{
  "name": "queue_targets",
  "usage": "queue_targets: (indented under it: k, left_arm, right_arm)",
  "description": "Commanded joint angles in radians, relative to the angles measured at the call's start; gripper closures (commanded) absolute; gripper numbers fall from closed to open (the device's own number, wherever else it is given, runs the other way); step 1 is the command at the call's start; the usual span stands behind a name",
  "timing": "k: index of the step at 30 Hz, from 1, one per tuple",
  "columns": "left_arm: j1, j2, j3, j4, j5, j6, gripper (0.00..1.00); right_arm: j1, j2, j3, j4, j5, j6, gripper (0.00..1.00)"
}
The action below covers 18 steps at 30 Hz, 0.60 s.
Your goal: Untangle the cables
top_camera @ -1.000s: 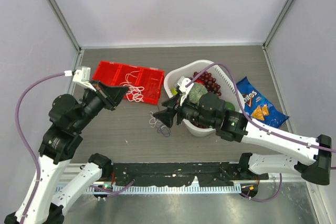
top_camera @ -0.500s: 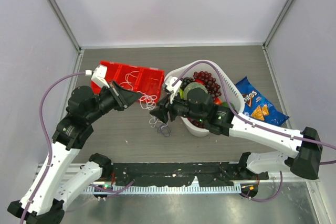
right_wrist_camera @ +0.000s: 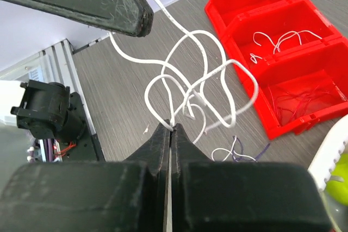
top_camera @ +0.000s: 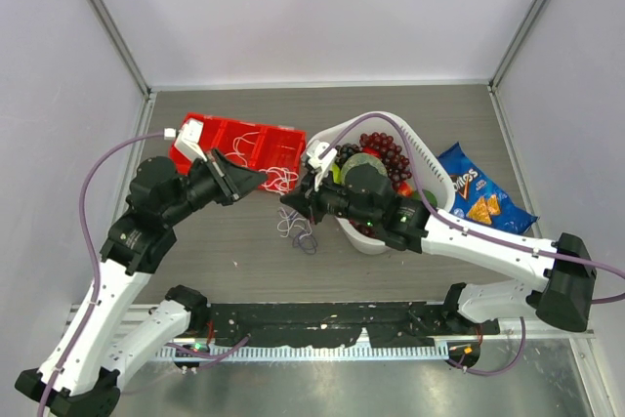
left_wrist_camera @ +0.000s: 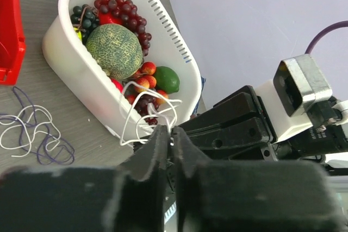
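- Left claw (top_camera: pixel 258 181): fingers pressed together on the white cable (top_camera: pixel 281 181), held above the table (top_camera: pixel 215 251), just in front of the red bin (top_camera: pixel 210 134).
- Right claw (top_camera: pixel 289 201): fingers also pinched tight on the same white cable. It faces the left claw at close range, and the cable's loops hang in the air between the two.
- Loose tangle (top_camera: pixel 298 231): white and purple cables lying flat on the table, below both claws and just beside the white basket (top_camera: pixel 422 153).
- Red bin: one compartment holds white cord, and its neighbour holds thin purplish strands.
- White basket: contains a melon (left_wrist_camera: pixel 114 51), grapes (top_camera: pixel 383 151) and other fruit.
- Bag of chips (top_camera: pixel 476 194): lies on the table beside the basket, on the side away from the claws.
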Motion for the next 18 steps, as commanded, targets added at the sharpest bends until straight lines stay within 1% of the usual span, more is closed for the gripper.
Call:
queue_targets:
  k: [1,2,4,5,6,7,8,9,10,11,12,13,14,15,16,18]
  left_arm:
    - [-0.002,-0.003,0.032,0.061,0.028,-0.002,0.76]
    - [0.000,-0.004,0.032,0.065,0.029,0.006,0.65]
    - [-0.002,-0.012,0.031,0.076,0.031,0.020,0.43]
    - [-0.002,-0.017,0.032,0.076,0.029,0.032,0.30]
    - [-0.002,-0.024,0.034,0.075,0.025,0.049,0.19]
    - [-0.002,-0.036,0.034,0.072,0.014,0.073,0.12]
    - [0.001,-0.047,0.031,0.065,0.000,0.102,0.09]
    - [-0.002,-0.066,0.019,0.058,-0.026,0.122,0.07]
    - [0.000,-0.084,0.000,0.056,-0.053,0.130,0.07]
    - [-0.002,-0.098,-0.020,0.050,-0.086,0.127,0.12]
    - [-0.002,-0.118,-0.052,0.056,-0.103,0.110,0.19]
    - [-0.002,-0.133,-0.085,0.076,-0.101,0.089,0.23]
    - [-0.002,-0.150,-0.127,0.103,-0.091,0.069,0.24]
    - [-0.002,-0.167,-0.183,0.136,-0.072,0.035,0.26]
    - [-0.002,-0.178,-0.223,0.186,-0.042,0.003,0.26]
    - [-0.002,-0.201,-0.326,0.330,0.021,-0.073,0.25]
  right_arm:
    - [-0.008,-0.054,-0.036,0.120,-0.015,0.066,0.99]
    - [-0.017,-0.064,-0.067,0.136,-0.027,0.104,0.99]
    - [-0.046,-0.107,-0.114,0.224,-0.093,0.177,0.99]
    - [-0.059,-0.121,-0.133,0.249,-0.139,0.233,0.99]
    - [-0.092,-0.141,-0.168,0.308,-0.201,0.263,0.99]
    - [-0.111,-0.149,-0.183,0.336,-0.232,0.333,0.99]
    - [-0.153,-0.163,-0.222,0.411,-0.307,0.367,0.99]
    - [-0.178,-0.167,-0.237,0.457,-0.356,0.442,0.99]
    - [-0.213,-0.172,-0.266,0.534,-0.446,0.477,0.99]
    - [-0.239,-0.172,-0.280,0.577,-0.484,0.543,0.99]
    - [-0.247,-0.173,-0.283,0.635,-0.548,0.575,0.99]
    - [-0.258,-0.172,-0.297,0.663,-0.573,0.623,0.99]
    - [-0.263,-0.175,-0.300,0.726,-0.625,0.654,0.99]
    - [-0.267,-0.176,-0.314,0.755,-0.645,0.704,0.99]
    - [-0.269,-0.181,-0.319,0.830,-0.686,0.727,0.99]
    - [-0.272,-0.181,-0.337,0.946,-0.728,0.812,0.99]
